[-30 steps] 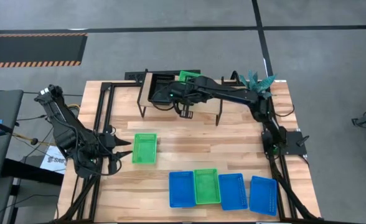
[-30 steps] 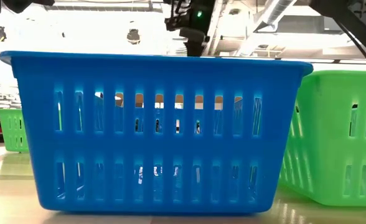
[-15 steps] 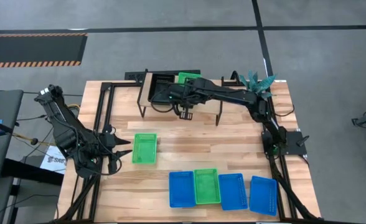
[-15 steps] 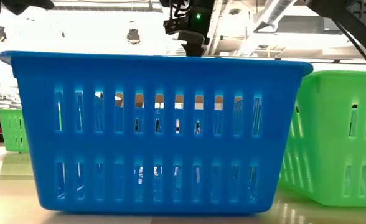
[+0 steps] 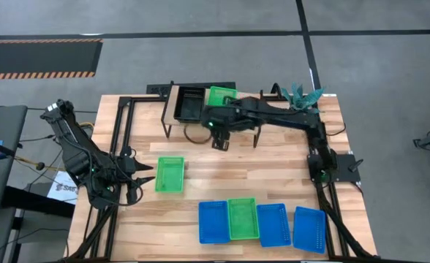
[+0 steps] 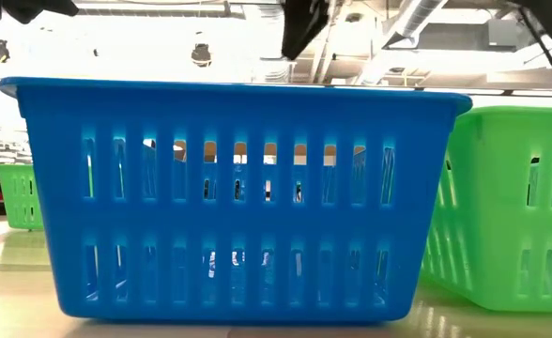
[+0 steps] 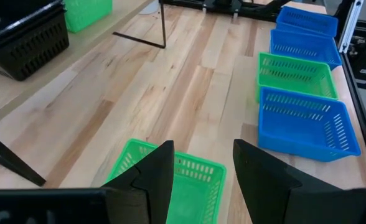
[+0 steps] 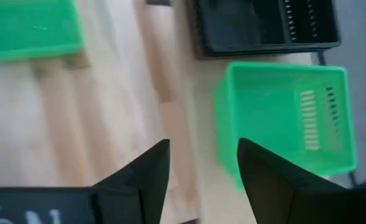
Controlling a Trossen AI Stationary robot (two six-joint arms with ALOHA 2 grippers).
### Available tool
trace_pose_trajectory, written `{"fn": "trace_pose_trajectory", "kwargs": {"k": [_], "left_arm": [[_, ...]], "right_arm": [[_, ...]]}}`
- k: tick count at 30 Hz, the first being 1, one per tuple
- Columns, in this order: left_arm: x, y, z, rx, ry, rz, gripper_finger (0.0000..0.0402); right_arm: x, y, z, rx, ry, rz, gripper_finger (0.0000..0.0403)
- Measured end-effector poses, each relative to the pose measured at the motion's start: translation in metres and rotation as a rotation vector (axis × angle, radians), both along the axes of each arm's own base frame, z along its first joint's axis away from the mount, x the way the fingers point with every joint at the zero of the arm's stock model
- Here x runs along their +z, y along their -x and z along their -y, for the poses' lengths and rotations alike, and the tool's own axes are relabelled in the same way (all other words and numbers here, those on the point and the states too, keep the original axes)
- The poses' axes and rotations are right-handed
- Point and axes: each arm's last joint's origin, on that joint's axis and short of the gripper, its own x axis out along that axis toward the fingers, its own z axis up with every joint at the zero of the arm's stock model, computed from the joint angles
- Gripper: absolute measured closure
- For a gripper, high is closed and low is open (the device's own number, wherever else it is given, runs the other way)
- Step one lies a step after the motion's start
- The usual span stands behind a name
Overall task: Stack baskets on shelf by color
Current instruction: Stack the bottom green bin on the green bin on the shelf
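Note:
The shelf [image 5: 172,117] stands at the table's far side with a black basket [image 5: 189,104] and a green basket [image 5: 221,96] side by side on its board. My right gripper [image 8: 201,146] hangs open just in front of the shelf's near edge [image 5: 221,140], above and short of that green basket [image 8: 286,118], touching nothing. My left gripper [image 5: 143,175] waits open at the table's left, pointing at a green basket [image 7: 170,180] that rests on the tabletop. Three blue baskets and one green basket [image 5: 243,218] stand in a row at the near edge.
In the low view a blue basket [image 6: 238,197] fills the front and a green one [image 6: 511,207] stands beside it. The shelf's thin black legs [image 5: 257,139] stand by my right gripper. Bare tabletop [image 5: 259,172] lies between the shelf and the near row.
My right arm has drawn back from over the shelf slightly toward the table's near edge. The green basket it half covered a second ago now shows more fully on the shelf board beside the black one. My left arm has kept still.

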Motion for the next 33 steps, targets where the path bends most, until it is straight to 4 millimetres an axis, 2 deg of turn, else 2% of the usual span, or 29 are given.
{"fn": "trace_pose_trajectory", "kwargs": {"k": [3, 7, 15, 20, 23, 27, 33], "left_arm": [[0.0, 0.0, 0.0, 0.001, 0.014, -0.004, 0.0248], [0.0, 0.0, 0.0, -0.008, 0.01, -0.011, 0.0248], [0.0, 0.0, 0.001, -0.042, -0.021, -0.023, 0.0248], [0.001, -0.002, 0.004, -0.088, -0.021, -0.025, 0.0248], [0.003, -0.003, 0.007, -0.116, -0.016, -0.017, 0.0248], [0.003, -0.006, 0.011, -0.133, -0.001, -0.006, 0.0248], [-0.001, -0.011, 0.018, -0.149, 0.007, -0.04, 0.0248]], "right_arm": [[0.009, 0.01, -0.027, 0.0, -0.054, 0.022, 0.0187], [0.009, 0.02, -0.078, 0.019, -0.123, 0.007, 0.0191], [-0.03, 0.033, -0.205, 0.071, -0.19, -0.067, 0.0196], [-0.055, 0.05, -0.267, 0.036, -0.229, -0.073, 0.0191], [-0.07, 0.058, -0.295, 0.053, -0.23, -0.084, 0.0191], [-0.093, 0.063, -0.323, 0.073, -0.222, -0.106, 0.0191], [-0.134, 0.06, -0.346, 0.091, -0.24, -0.196, 0.0183]]}}
